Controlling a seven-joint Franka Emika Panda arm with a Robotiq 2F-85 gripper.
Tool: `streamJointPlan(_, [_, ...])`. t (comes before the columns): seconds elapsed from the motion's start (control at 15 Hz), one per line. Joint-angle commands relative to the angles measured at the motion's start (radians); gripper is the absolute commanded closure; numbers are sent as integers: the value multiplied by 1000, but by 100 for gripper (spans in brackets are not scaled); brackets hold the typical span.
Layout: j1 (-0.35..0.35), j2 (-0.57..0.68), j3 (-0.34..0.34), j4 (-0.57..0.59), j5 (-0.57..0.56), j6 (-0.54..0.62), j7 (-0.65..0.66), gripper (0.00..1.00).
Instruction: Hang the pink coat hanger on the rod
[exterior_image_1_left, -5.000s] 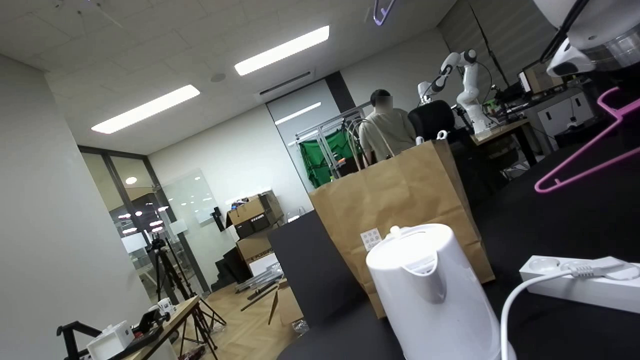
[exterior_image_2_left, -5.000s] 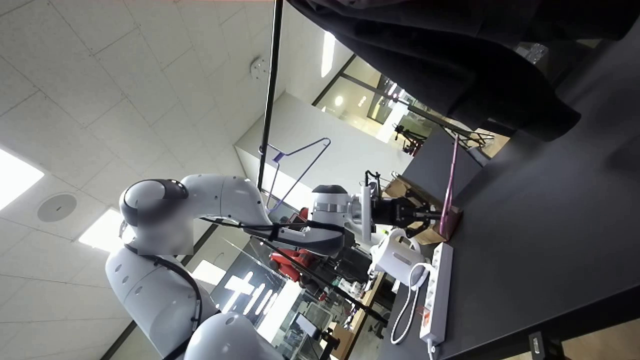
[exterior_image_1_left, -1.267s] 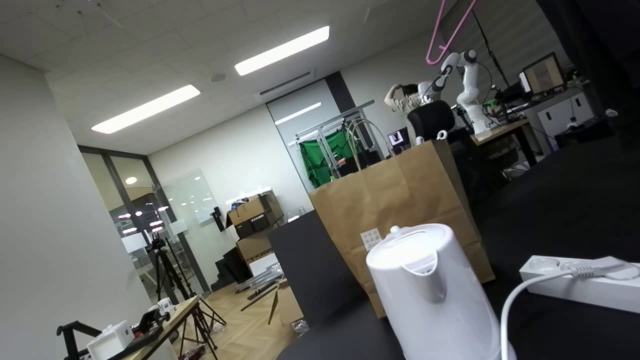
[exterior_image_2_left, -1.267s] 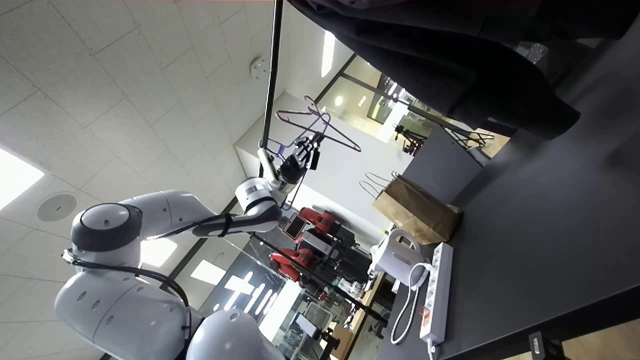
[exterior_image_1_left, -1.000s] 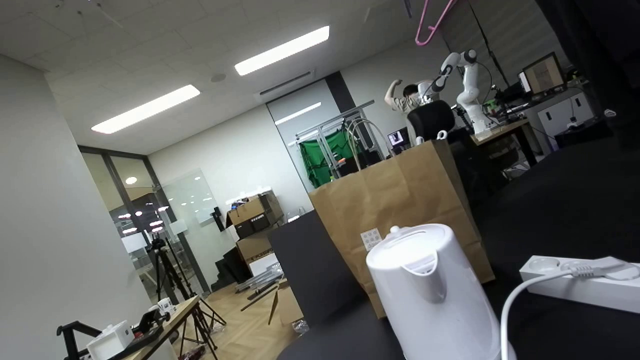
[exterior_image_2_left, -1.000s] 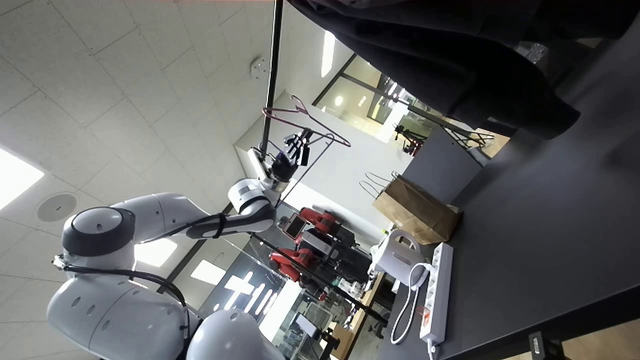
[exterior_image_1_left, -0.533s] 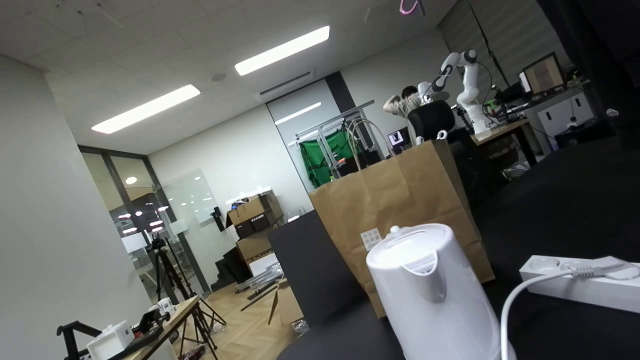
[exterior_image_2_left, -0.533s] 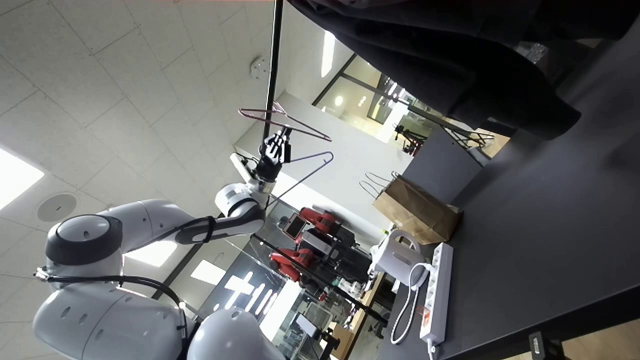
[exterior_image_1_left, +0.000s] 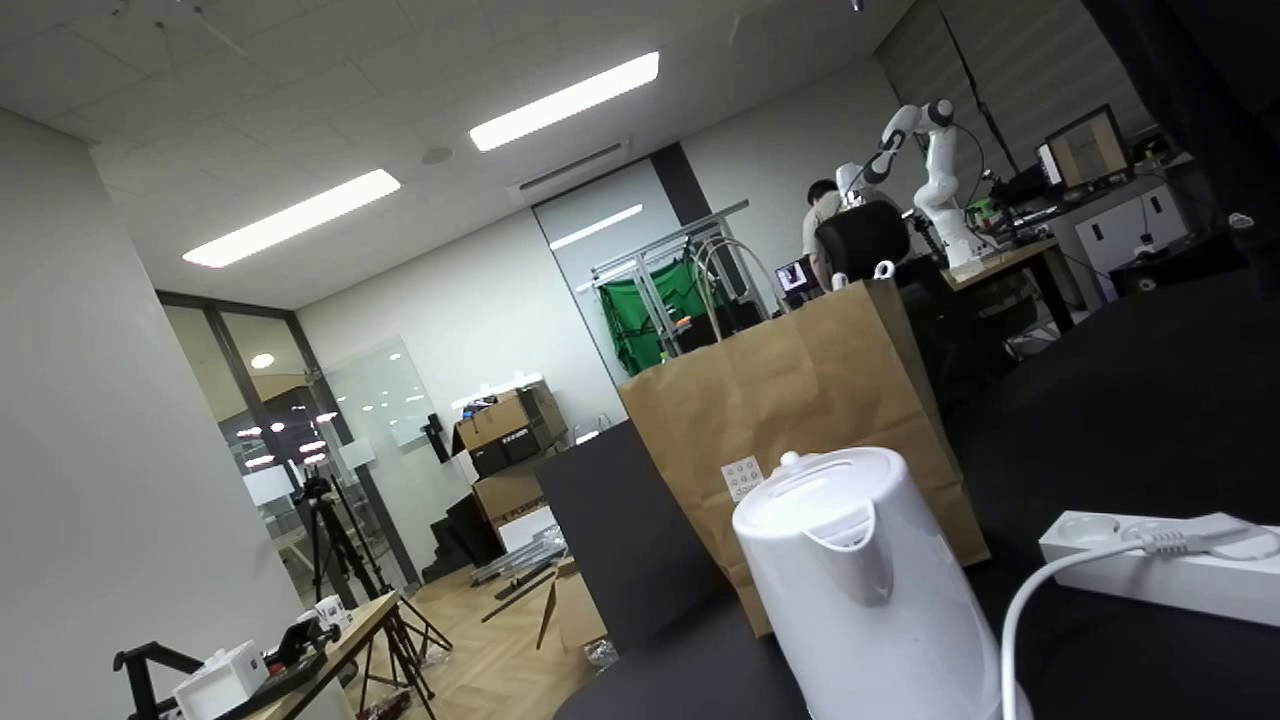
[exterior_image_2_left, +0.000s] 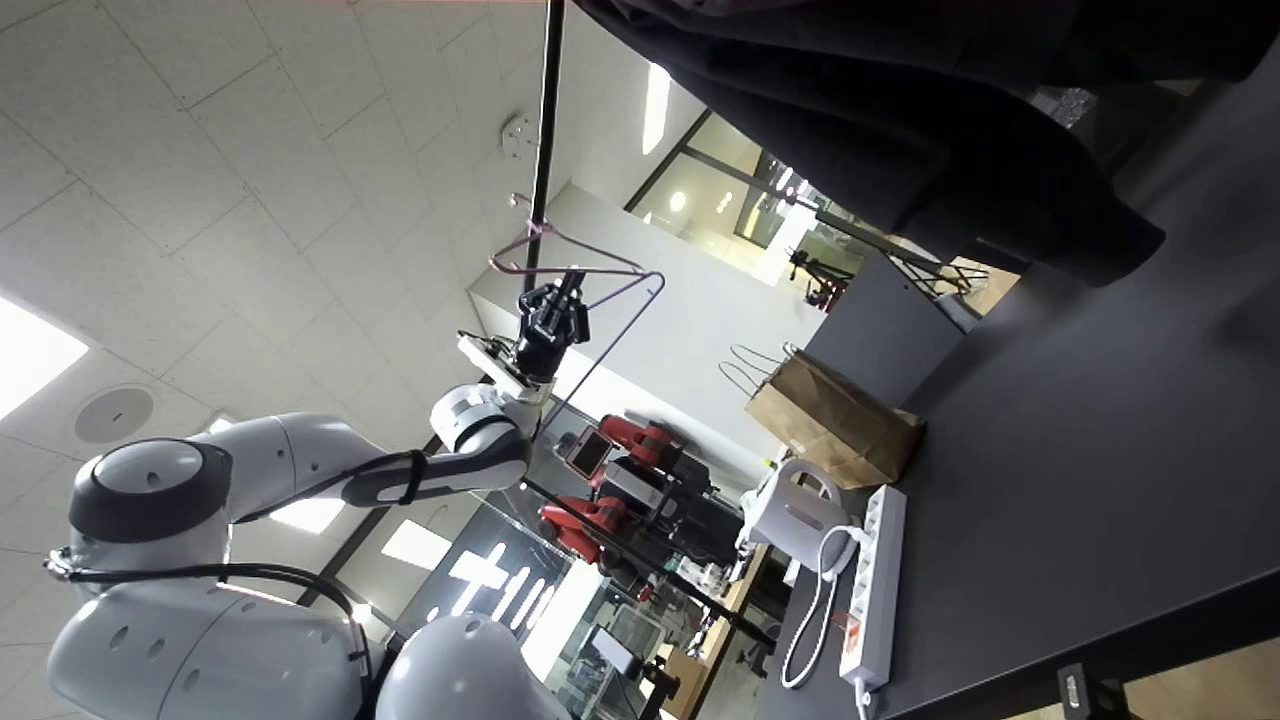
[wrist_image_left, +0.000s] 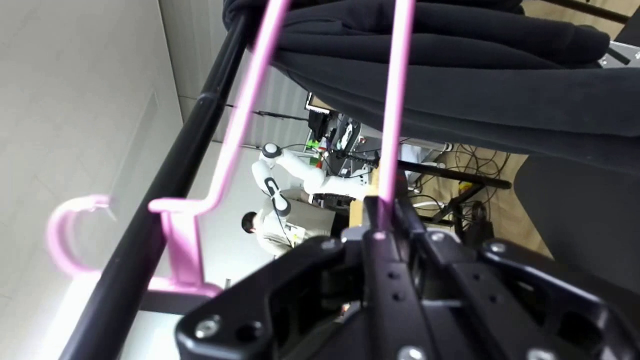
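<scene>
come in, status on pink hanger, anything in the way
End effector shut on pink hanger. Hook behind rod in wrist view, seating unclear. Purple hanger partly behind end effector in an exterior view, clearance unclear.

the slender pink coat hanger, held by its bottom bar, has its curved hook behind the straight black rod in the wrist view. its arm shows beside the rod; whether they touch cannot be told.

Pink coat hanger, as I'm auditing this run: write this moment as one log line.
gripper: holds pink coat hanger by bottom bar | hook: beyond black rod in wrist view | seated: unclear | release: pending
</scene>
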Motion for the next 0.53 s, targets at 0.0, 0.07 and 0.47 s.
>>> streamJointPlan(0.0, [14, -31, 8, -50, 3, -53, 208, 98])
streamJointPlan(0.07, [14, -29, 10, -55, -1, -65, 258, 98])
streamJointPlan(0.47, [11, -7, 14, -62, -9, -94, 437, 98])
